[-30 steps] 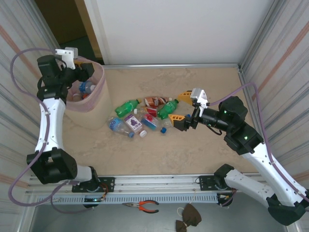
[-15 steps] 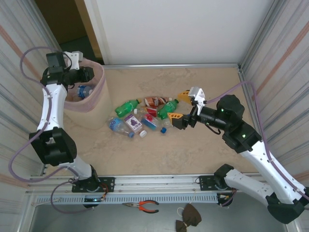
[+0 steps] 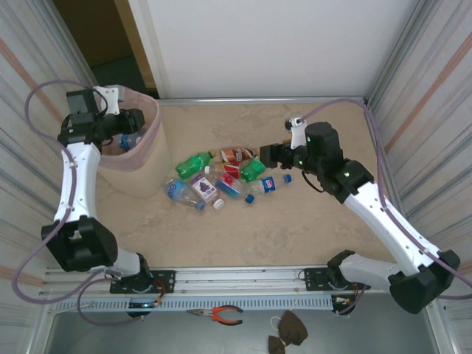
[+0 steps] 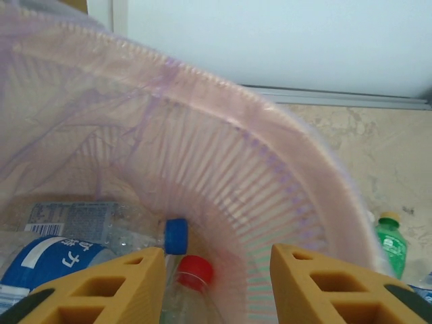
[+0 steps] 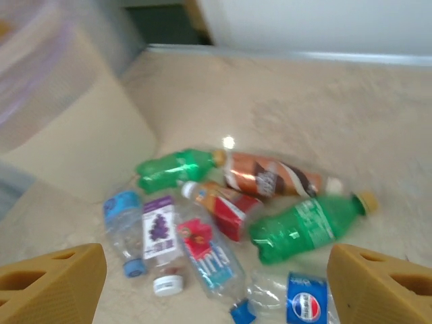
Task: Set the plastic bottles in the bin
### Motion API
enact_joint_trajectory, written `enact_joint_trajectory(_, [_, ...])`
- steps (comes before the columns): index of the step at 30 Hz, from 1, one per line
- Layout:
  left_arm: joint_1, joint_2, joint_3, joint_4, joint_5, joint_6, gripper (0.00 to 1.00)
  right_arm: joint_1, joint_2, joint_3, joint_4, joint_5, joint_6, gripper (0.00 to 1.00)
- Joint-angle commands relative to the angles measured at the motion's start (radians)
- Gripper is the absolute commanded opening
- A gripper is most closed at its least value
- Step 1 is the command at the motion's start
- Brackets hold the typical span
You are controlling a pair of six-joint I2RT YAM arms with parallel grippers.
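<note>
One desk (image 3: 310,221) carries one bin (image 3: 151,147) at its left, with two capped bottles (image 4: 81,253) visible inside. The left tool (image 4: 216,270) hangs open and empty over the bin's mouth. The right tool (image 5: 216,263), fingers wide apart and empty, hovers above eight more bottles heaped mid-desk, two of them green.

Bin (image 3: 144,168) was matt beige plastic, ribbed inside. Bag (image 4: 223,135) was thin translucent pink film, crinkled. Bottles (image 5: 307,226) were glossy clear and green plastic. Table (image 3: 243,228) looked matt, stone-patterned. Right gripper fingers (image 5: 50,283) were matt yellow plastic, finely ridged.
</note>
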Motion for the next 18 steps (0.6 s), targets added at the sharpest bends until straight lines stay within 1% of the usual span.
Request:
enact_joint_trajectory(1, [0.003, -0.070, -0.029, 0.030, 0.042, -0.032, 0.46, -0.038, 0.058, 0.024, -0.143, 0.133, 0.444, 0.84])
enact_joint_trajectory(2, [0.003, -0.085, -0.033, 0.032, 0.045, -0.036, 0.46, -0.051, 0.078, 0.023, -0.170, 0.131, 0.549, 0.83])
enact_joint_trajectory(4, [0.003, -0.108, -0.037, 0.032, 0.052, -0.045, 0.46, -0.063, 0.119, 0.020, -0.217, 0.109, 0.701, 0.84])
enact_joint_trajectory(8, [0.002, -0.146, -0.039, 0.037, 0.067, -0.066, 0.47, -0.067, 0.188, 0.017, -0.303, 0.074, 0.918, 0.84])
enact_joint_trajectory(12, [0.000, -0.176, -0.045, 0.044, 0.084, -0.086, 0.47, -0.099, 0.238, -0.020, -0.354, 0.028, 1.079, 0.84])
enact_joint_trajectory(15, [-0.003, -0.200, -0.050, 0.045, 0.089, -0.093, 0.47, -0.155, 0.275, -0.076, -0.320, -0.062, 1.171, 0.84])
enact_joint_trajectory(18, [-0.006, -0.227, -0.060, 0.052, 0.084, -0.097, 0.47, -0.197, 0.315, -0.124, -0.235, -0.148, 1.242, 0.83])
